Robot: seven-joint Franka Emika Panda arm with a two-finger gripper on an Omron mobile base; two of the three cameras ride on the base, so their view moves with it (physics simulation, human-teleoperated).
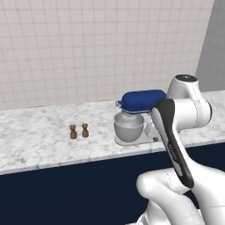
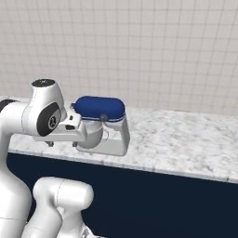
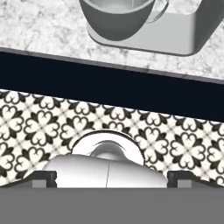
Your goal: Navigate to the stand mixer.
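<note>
two small brown shakers (image 1: pixel 79 131) stood left of the stand mixer (image 1: pixel 137 118) on the marble counter (image 1: pixel 39 140); gripper (image 3: pixel 112 178) fingers parted, empty. creeping closer risked bumping the navy cabinet front (image 3: pixel 112 83).

Arm (image 1: pixel 184 132) is looking glossy white and chunky, rounded links everywhere. A black strip is running along the link below the gripper (image 2: pixel 62 143), dark caps are sitting on the joints, and two small dark tips are poking out.
</note>
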